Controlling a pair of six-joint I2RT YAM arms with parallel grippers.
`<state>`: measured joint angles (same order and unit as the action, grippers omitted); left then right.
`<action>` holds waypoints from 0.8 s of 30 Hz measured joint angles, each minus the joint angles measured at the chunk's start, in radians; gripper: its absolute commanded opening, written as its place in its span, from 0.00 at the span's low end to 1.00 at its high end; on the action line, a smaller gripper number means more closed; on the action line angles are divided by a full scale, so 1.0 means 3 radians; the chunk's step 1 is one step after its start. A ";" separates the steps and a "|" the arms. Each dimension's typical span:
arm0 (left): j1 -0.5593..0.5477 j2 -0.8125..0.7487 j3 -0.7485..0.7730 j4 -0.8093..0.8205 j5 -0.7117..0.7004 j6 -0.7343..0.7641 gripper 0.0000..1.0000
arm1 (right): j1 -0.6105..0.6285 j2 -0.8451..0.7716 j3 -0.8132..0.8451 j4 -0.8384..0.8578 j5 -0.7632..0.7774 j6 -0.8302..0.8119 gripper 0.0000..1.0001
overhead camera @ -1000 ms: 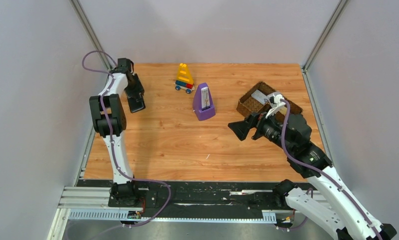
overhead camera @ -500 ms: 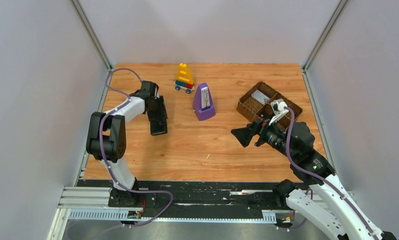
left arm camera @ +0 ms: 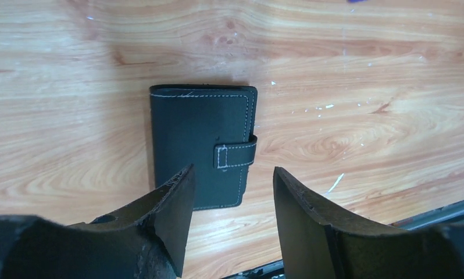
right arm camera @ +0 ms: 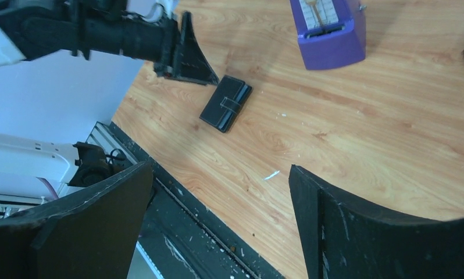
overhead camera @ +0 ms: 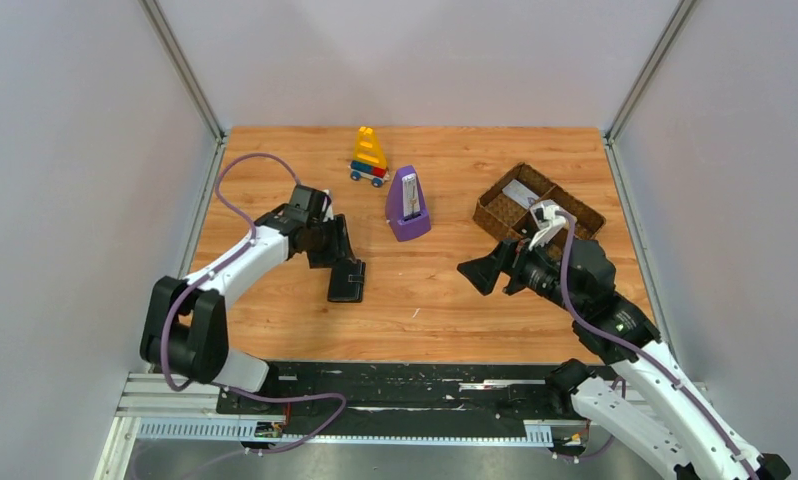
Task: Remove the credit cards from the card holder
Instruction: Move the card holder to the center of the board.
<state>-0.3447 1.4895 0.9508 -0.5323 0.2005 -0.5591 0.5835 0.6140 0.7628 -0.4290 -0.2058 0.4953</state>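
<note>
Logged card holder [overhead camera: 347,282] lying flat on the table [overhead camera: 275,320], left of centre and nearer the near edge than the far one. Shut, with 1 stitched strap wrapped over a long edge. Cannot tell what sits inside.

Left gripper [overhead camera: 335,250] poised at the holder's far end, tilted down toward it. 2 fingers [left arm camera: 166,209] spread apart, clamped on nothing. From the left wrist view, end of the holder seen down between the fingertips, flat on the wood. Contact or a small gap: cannot tell from that angle. From the right wrist view, tip of that gripper just beside the holder's far corner.

Right gripper [overhead camera: 480,270] hanging over the right half of the table, well apart from the holder and aimed toward it. Jaws spread wide, nothing between.

Also noted: 1 purple metronome [overhead camera: 407,205] past the table's centre, 1 stacked toy-block car [overhead camera: 369,157] near the far edge, 1 brown woven tray [overhead camera: 495,212] toward the far-right corner.
</note>
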 measured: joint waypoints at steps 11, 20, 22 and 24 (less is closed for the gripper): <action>0.0020 -0.0290 -0.0057 -0.0234 -0.0289 0.0042 0.55 | 0.0000 0.0581 -0.0348 0.0323 -0.0326 0.0453 0.63; 0.0050 0.0011 -0.0169 -0.0214 -0.0365 0.0158 0.54 | 0.0000 0.1029 -0.0460 0.0629 -0.0497 0.0693 0.64; 0.0064 0.0067 -0.0188 -0.0182 -0.0366 0.0177 0.53 | 0.0000 0.1047 -0.0486 0.0688 -0.0520 0.0704 0.64; 0.0067 0.0113 -0.0215 -0.0131 -0.0342 0.0189 0.50 | 0.0000 0.1064 -0.0516 0.0754 -0.0547 0.0713 0.64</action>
<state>-0.3244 1.5234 0.8864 -0.5716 0.0978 -0.5022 0.5835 0.9333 0.6079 -0.2028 -0.3698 0.7094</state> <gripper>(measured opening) 0.536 0.638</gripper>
